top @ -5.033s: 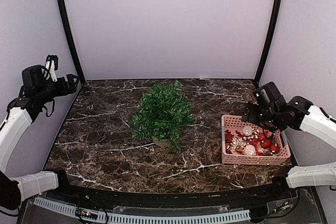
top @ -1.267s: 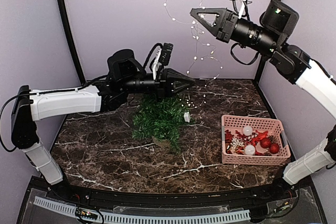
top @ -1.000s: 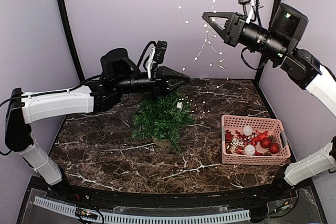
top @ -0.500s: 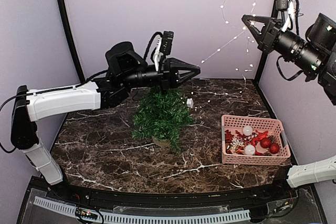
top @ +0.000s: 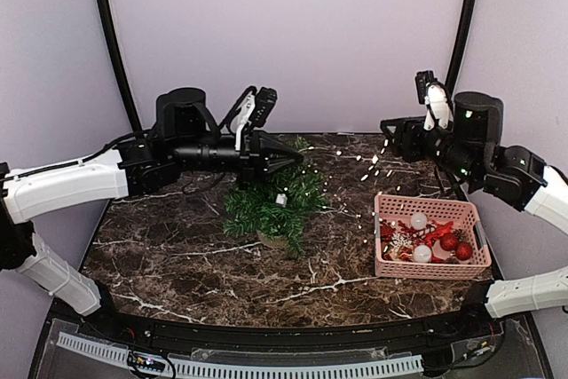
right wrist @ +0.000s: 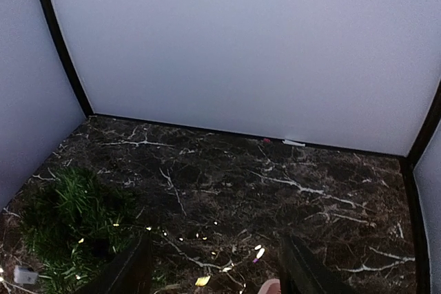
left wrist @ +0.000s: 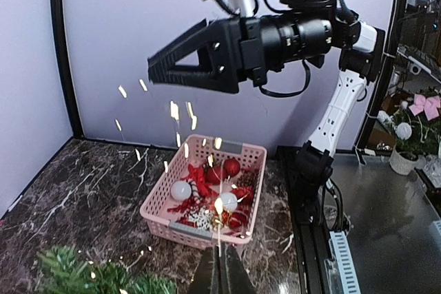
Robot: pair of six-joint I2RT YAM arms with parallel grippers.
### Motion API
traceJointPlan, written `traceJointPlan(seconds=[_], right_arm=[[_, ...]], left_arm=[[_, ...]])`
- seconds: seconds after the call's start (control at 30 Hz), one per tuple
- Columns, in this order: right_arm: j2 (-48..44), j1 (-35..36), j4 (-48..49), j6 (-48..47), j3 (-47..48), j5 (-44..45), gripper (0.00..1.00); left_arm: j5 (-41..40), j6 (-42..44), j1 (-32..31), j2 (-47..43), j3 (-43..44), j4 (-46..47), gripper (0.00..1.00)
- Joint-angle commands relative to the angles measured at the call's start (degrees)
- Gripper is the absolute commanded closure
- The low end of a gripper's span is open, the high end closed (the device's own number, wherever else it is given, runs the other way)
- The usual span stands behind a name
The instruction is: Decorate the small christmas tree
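In the top external view I see the left arm reaching in from the left, stretched nearly level, with the left gripper (top: pixel 295 159) poised just above the crown of the small christmas tree (top: pixel 266 206). The tree stands upright near the middle of the desk (top: pixel 160 237). A small white box (top: pixel 280 200) hangs in the air in front of its branches. The left wrist view adds what the overhead camera cannot resolve: the left gripper (left wrist: pixel 220 273) is clenched on the thin wire of the light string (left wrist: pixel 219 204), which rises straight out of the closed fingers. That view also shows only the tree's top (left wrist: pixel 96 277), at the lower left. From above, the light string (top: pixel 373 160) reads as scattered bright dots between the tree and the right arm. The pink basket (top: pixel 430 201) sits on the right side of the desk, well apart from the tree, holding red and white ornaments (top: pixel 439 241). The right arm is folded, with its forearm pointing left and the right gripper (top: pixel 387 123) held in the air above the desk behind the basket. The right wrist view confirms the right gripper (right wrist: pixel 215 270) is released: its fingers (right wrist: pixel 131 270) stand wide apart with nothing between them, and lit dots (right wrist: pixel 260 253) lie on the desk below.
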Motion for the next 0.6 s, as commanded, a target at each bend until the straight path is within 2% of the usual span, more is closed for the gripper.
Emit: traceJointPlan(seconds=[0.0, 0.07, 0.2, 0.27, 0.37, 0.57], right_arm=[[-4.0, -0.2, -3.4, 9.5, -5.0, 4.3, 0.28], [-5.0, -0.2, -4.7, 11.1, -6.4, 3.8, 0.19], [-6.1, -0.4, -3.9, 11.0, -7.5, -0.8, 0.07], [-5.9, -1.2, -2.3, 10.7, -8.1, -4.1, 0.05], [-2.9, -3.4, -1.1, 12.5, -7.4, -9.0, 0.07], [7.2, -5.6, 3.2, 14.6, -3.8, -25.7, 0.21]], left_arm=[[-2.5, 5.6, 0.2, -8.4, -1.8, -15.8, 1.00], [-4.1, 7.2, 0.2, -9.9, -2.0, -20.7, 1.00], [-10.1, 9.3, 0.2, -12.0, -3.3, -26.5, 1.00], [-11.0, 10.0, 0.2, -13.3, -4.5, -26.9, 1.00], [-8.5, 9.8, 0.2, -14.7, -6.0, -26.7, 1.00], [0.2, 8.7, 0.2, -15.4, -7.9, -27.2, 1.00]])
